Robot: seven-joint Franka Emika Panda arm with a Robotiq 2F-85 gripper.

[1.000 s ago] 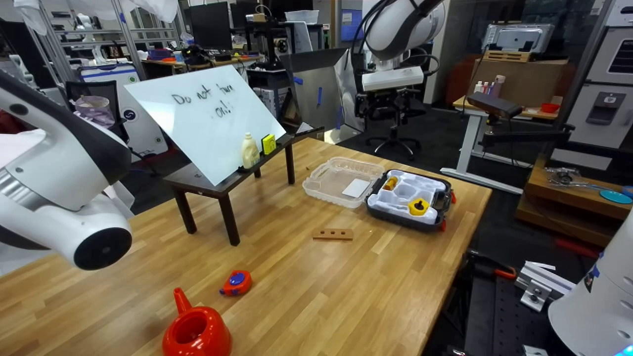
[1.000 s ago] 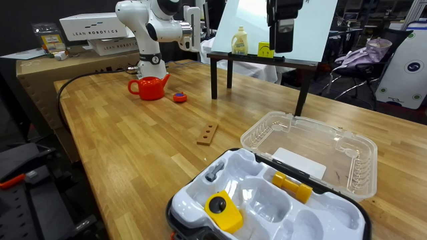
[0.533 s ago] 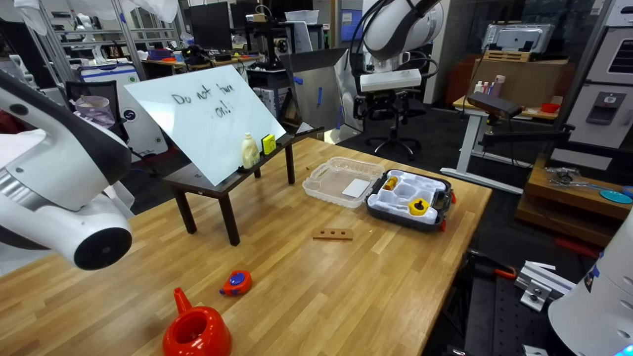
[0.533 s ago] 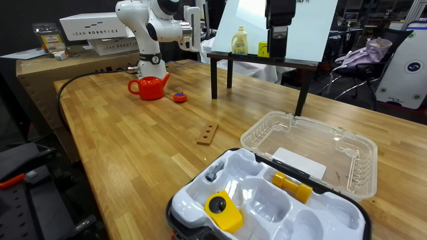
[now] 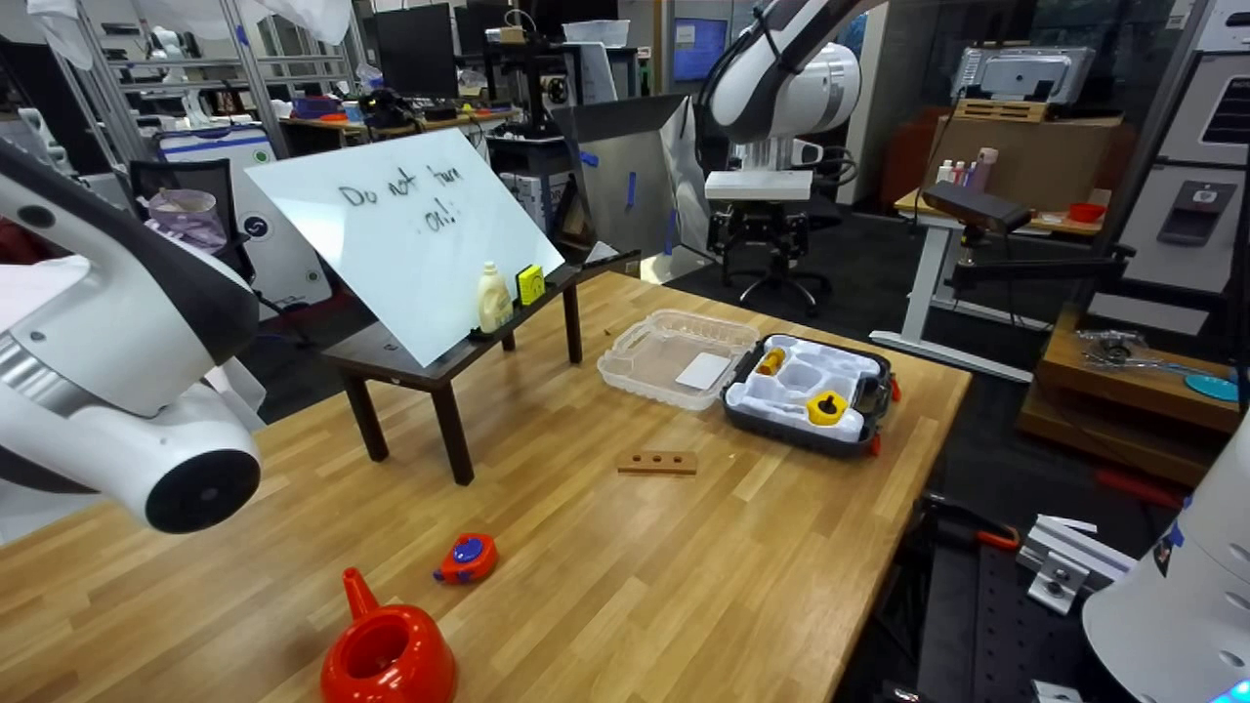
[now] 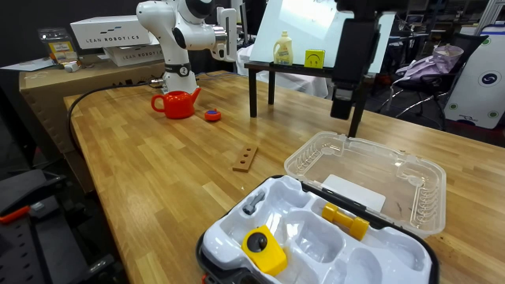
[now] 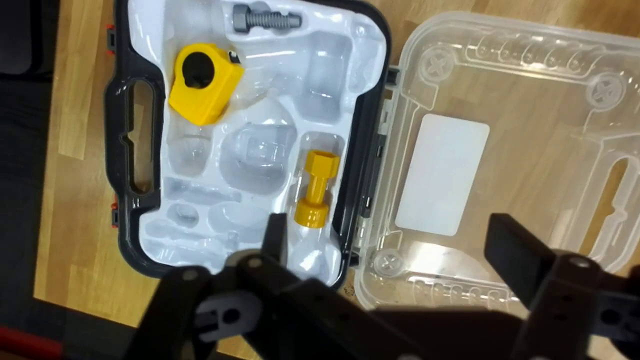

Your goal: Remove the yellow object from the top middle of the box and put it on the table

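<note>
"Yellow plastic is lying in two spots of the box (image 7: 359, 155). Which one are we wanting?"

"The dumbbell-shaped piece (image 7: 316, 190), I'm judging. Wrist view: it's resting in its compartment (image 7: 329, 142) at mid-frame, along the edge where the lid (image 7: 520, 150) is joining. The tape measure (image 7: 205, 97), upper left, is seeming a poorer match."

"What's changing?"

"Height: the fingers (image 6: 341, 109) are dropping. In an exterior view they're now hanging lower than half a second ago, upper right of frame, no longer covering the yellow smiley block (image 6: 314, 58) behind. Both yellow things in the box are lying unmoved."

"And how are the fingers standing?"

"Wide apart, holding nothing. Wrist view is showing one at lower centre, the other at lower right, the gap falling mostly over the lid."

"Meaning for the task?"

"Approach is under way, I'm reckoning; lifting isn't starting yet, and the worktop (image 6: 169, 177) is still waiting for its delivery. Likely needing a shift towards the left of the wrist frame before going deeper. The piece is running nearly top to bottom there, so its narrow waist is suiting the fingers' direction. Watching for: a finger catching the compartment wall."
</note>
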